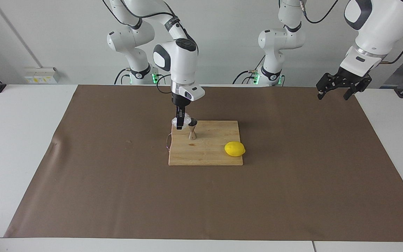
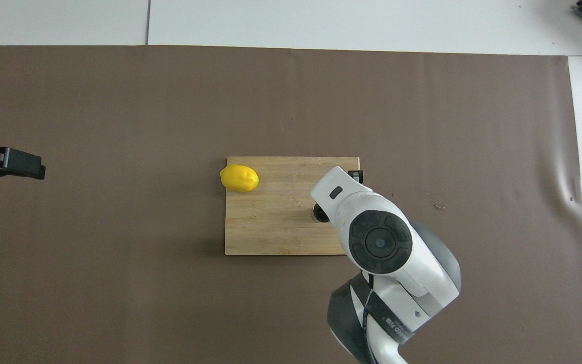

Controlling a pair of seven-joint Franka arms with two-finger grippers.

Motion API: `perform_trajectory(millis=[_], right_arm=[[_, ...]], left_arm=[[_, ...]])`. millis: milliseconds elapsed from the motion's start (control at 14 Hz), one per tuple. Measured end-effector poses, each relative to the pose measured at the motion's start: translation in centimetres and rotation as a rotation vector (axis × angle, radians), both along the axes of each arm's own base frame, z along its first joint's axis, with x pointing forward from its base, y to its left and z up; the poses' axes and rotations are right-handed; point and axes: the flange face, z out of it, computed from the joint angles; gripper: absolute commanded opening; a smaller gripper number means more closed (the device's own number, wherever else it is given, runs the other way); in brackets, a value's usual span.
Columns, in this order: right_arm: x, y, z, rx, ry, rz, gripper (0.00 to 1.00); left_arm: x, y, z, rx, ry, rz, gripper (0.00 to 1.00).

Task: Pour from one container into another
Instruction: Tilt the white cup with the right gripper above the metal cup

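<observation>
The steel jigger [image 1: 192,131] stands upright on the wooden cutting board [image 1: 215,150], near the board's corner closest to the right arm's base. My right gripper [image 1: 179,123] is shut on the clear glass cup [image 1: 184,121] and holds it tilted against the jigger's top rim. In the overhead view the right arm's wrist [image 2: 367,222] covers the cup, and only a bit of the jigger [image 2: 317,214] shows. My left gripper [image 1: 338,91] is open and empty, raised over the mat at the left arm's end of the table; it also shows in the overhead view [image 2: 18,164].
A yellow lemon [image 1: 234,149] lies on the board's edge toward the left arm's end, farther from the robots than the jigger. The board rests on a brown mat [image 1: 292,182] over the white table.
</observation>
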Motion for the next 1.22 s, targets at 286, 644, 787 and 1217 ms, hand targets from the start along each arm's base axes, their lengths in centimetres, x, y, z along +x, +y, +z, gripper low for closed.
perform_trajectory(millis=[286,644,787,1217], right_arm=[[-0.7,0.9,-0.4,-0.051,-0.033,0.034,0.48],[-1.4,1.6,-0.8,-0.096,-0.071,0.048,0.48],[-1.8,2.1,-0.8,-0.106,-0.088,0.05,0.48],[-1.8,2.1,-0.8,-0.108,-0.09,0.053,0.48]], left_arm=[[0.0,0.0,0.0,0.0,0.0,0.0,1.0],[0.0,0.0,0.0,0.0,0.0,0.0,1.0],[0.0,0.0,0.0,0.0,0.0,0.0,1.0],[0.0,0.0,0.0,0.0,0.0,0.0,1.0]])
